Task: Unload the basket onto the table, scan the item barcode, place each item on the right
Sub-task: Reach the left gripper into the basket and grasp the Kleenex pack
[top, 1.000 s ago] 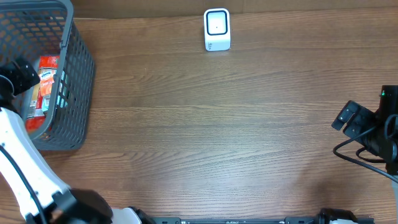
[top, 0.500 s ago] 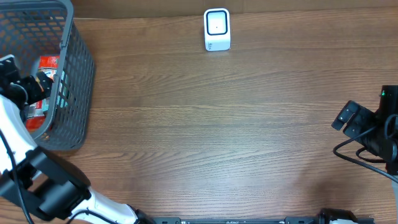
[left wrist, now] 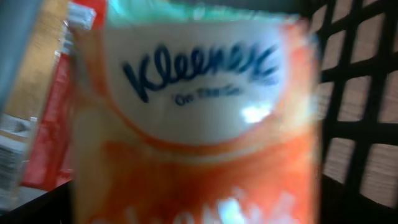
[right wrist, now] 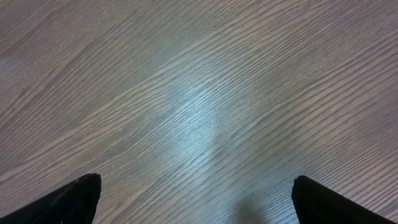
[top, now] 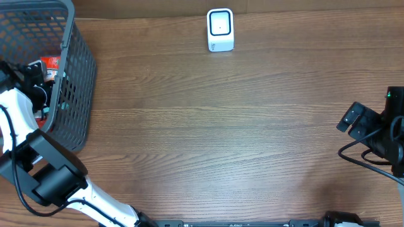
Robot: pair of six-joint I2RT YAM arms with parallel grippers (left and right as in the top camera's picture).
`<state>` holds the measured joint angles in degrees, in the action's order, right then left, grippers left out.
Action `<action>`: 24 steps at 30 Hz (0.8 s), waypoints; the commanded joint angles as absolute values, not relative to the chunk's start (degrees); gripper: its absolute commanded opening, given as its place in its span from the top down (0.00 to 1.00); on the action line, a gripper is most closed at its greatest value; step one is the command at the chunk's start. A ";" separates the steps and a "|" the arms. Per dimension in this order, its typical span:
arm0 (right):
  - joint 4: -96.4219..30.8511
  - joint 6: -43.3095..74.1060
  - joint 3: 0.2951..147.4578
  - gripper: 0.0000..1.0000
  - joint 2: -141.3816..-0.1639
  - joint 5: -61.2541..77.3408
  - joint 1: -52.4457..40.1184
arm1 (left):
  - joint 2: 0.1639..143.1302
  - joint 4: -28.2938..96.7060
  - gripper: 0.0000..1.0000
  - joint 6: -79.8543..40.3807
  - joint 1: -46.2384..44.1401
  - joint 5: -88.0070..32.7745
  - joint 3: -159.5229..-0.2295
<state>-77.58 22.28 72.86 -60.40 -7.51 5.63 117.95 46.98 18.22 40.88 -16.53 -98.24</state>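
While reaching down into the basket (top: 76, 75) at the table's (top: 221, 139) far left edge, hanging right over the pack (left wrist: 193, 124) with the left gripper (top: 36, 81). Filling nearly the whole left wrist view with that pack, blurred from closeness: showing an orange wrapper, a white oval carrying blue "Kleenex" script with smaller blue print beneath, a teal strip along the top, and white lettering lower down too smeared for reading. Lying inside the basket, just beside a red packet (left wrist: 46, 137) on one side, with dark mesh crossing on the other. Standing with the left jaws wide apart, fingers only partly in the wrist view, so not telling whether touching the pack. Hovering the right gripper (right wrist: 196, 199) low over bare wood at the table's right edge, fingertips spread well apart, clasping nothing. Sitting at the far edge, well apart from both arms: a white scanner (top: 220, 29).
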 commanded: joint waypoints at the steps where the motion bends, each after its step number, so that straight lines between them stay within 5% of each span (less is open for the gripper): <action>1: -77.28 22.55 73.95 0.00 -60.20 -7.88 5.91 | 120.49 47.59 0.00 19.25 40.69 -16.75 -99.11; 7: -77.28 22.55 73.95 0.00 -60.20 -7.88 5.91 | 121.91 47.92 0.13 19.03 40.69 -13.15 -99.11; 17: -77.28 22.55 73.95 0.00 -60.20 -7.88 5.91 | 121.78 46.00 0.50 18.85 40.51 -13.13 -99.53; 24: -77.28 22.55 73.95 0.00 -60.20 -7.88 5.91 | 121.27 49.01 0.55 17.54 40.51 -13.19 -104.16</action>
<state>-77.56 22.28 72.86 -60.40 -7.51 5.63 121.30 48.38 18.37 40.84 -13.02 -100.12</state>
